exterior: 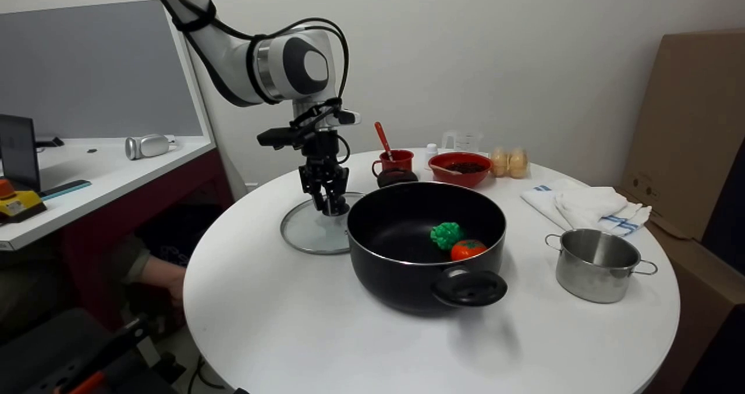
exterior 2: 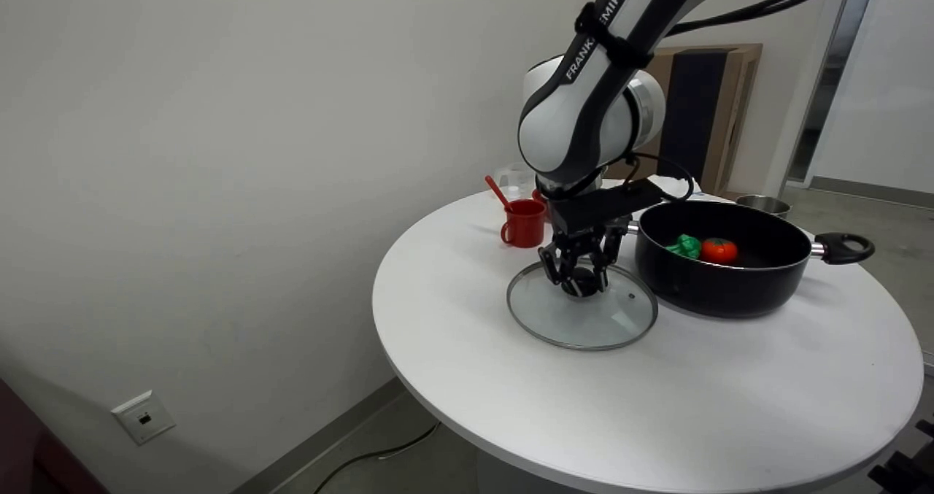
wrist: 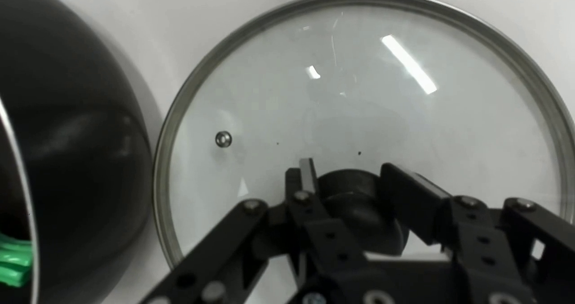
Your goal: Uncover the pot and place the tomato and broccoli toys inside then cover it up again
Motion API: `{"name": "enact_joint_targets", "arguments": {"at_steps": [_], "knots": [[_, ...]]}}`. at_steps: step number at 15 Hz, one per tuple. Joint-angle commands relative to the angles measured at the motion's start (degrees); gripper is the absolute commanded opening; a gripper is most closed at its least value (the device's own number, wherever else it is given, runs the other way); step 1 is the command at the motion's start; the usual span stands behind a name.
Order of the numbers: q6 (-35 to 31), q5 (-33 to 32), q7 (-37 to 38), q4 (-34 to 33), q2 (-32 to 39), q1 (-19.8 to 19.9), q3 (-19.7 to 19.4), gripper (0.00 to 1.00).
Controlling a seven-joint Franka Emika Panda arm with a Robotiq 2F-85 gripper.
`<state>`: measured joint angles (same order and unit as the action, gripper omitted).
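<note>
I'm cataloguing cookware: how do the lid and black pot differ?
The lid is transparent; the black pot is opaque. The lid lies flat, its knob inside the part-open pincer; the black pot stands upright, holding the tomato and broccoli. Both are round and silver-rimmed.

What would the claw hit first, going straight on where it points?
Pointing down around the knob, the claw would likely meet the glass lid first; remaining clearance is hard to judge.

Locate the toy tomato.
In both exterior views, the tomato lies inside the large black pot, just right of the green broccoli; the wrist view doesn't show it.
</note>
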<state>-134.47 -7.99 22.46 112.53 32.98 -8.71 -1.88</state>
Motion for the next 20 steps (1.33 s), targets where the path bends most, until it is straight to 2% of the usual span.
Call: {"name": "enact_joint_targets", "arguments": {"at_steps": [1,3,5,11,12,14,17,20], "knots": [[0.3,0.2,-1.0,-1.0,0.1,-0.5,-0.5,0.75],[0.3,0.1,-1.2,-1.1,-0.2,-0.5,-0.5,0.90],[0.3,0.0,-1.2,-1.6,-0.2,-0.5,-0.6,1.00],[0.0,-0.3,-0.9,-2.9,0.6,-0.6,-0.9,1.00],[-0.6,-0.6,-0.8,-2.9,0.7,-0.7,-1.0,0.80],[-0.9,-0.6,-1.1,-3.0,0.8,-0.6,-0.9,0.68],[-1.1,-0.4,-1.3,-3.0,0.7,-0.6,-0.8,0.44],[-1.3,-0.5,-1.5,-3.0,0.5,-0.5,-0.7,0.24]]}}
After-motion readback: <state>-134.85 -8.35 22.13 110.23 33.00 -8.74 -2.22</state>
